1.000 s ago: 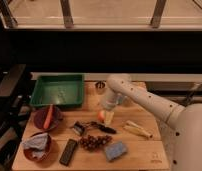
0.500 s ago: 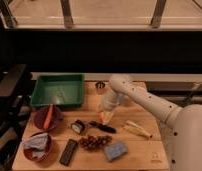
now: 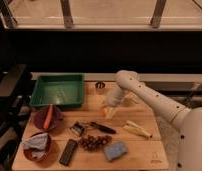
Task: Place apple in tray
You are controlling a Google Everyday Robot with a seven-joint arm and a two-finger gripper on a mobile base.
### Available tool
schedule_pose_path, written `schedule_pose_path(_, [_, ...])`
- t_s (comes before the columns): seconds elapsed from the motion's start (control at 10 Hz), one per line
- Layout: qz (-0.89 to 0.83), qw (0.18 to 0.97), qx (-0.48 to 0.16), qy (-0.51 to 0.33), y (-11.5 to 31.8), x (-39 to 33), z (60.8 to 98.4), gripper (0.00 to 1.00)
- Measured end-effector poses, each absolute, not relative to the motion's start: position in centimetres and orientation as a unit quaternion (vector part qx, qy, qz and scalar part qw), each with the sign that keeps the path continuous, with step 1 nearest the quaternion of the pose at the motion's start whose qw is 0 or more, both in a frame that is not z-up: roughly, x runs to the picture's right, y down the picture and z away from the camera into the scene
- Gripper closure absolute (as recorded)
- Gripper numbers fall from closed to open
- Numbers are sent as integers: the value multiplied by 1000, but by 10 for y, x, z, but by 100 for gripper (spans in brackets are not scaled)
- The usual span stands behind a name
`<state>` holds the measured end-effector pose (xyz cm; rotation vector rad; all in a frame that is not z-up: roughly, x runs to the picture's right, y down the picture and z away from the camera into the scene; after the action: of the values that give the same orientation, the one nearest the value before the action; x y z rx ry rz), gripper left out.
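Apple (image 3: pixel 108 112) touches the gripper (image 3: pixel 110 105), near tray (image 3: pixel 59 91).

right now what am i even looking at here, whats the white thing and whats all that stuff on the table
The white thing is a robot arm reaching in from the right. At its end is the gripper, a two-finger clamp for picking things up. It is low over the wooden table, right at a small yellow-orange apple. I cannot tell whether it has hold of the apple.

There is one picture of this moment, from a single camera looking down at the table.

At the back left sits a green tray. In front of it are two dark red bowls, one holding a carrot and one a crumpled cloth. Nearer the front lie dark grapes and a blue sponge. A small metal cup stands beside the tray.
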<state>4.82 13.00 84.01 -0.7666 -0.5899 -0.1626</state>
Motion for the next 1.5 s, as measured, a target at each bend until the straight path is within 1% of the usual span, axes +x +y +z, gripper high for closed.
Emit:
schedule_pose_path(0.1, [-81,886,-358,-284,121,48,836,100])
schedule_pose_path(0.4, [-106,899,-308,-294,67,47,807,100])
schedule_pose_path(0.5, [-119,901,-288,-301,43,42,793,100])
schedule_pose_path(0.6, [-136,902,-264,-313,15,32,777,100])
schedule_pose_path(0.7, [-150,901,-247,-322,-4,21,767,100])
schedule_pose_path(0.9, [-187,894,-205,-352,-48,-24,747,100])
schedule_pose_path(1.1, [-208,883,-185,-377,-69,-68,743,100])
schedule_pose_path(1.2, [-220,874,-177,-395,-77,-99,747,100])
schedule_pose_path(1.4, [-232,859,-175,-421,-82,-141,761,100])
schedule_pose_path(1.5, [-236,849,-177,-437,-80,-162,774,100])
